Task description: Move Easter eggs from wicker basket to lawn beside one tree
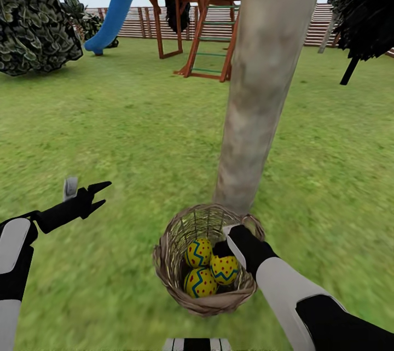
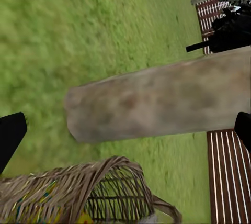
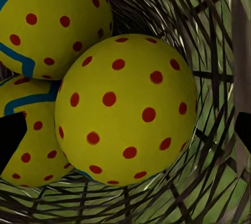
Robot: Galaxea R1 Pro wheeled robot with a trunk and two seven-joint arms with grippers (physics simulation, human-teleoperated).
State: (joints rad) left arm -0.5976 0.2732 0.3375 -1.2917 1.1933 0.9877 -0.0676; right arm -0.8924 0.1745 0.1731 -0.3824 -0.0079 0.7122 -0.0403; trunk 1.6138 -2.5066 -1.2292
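Grass (image 1: 137, 138) surrounds the basket (image 1: 169, 263) at the tree (image 1: 262, 77), all 3 eggs (image 1: 200, 281) inside. My right gripper (image 1: 223, 248) reaches in, spread around 1 egg; my left gripper (image 1: 101, 195) hangs open.

Yellow eggs (image 1: 210, 269) with red dots and blue zigzags, brown woven basket (image 1: 167, 263), mottled grey-brown trunk (image 1: 257, 88), patchy green lawn (image 1: 109, 132), seemingly black fingers (image 1: 98, 188)
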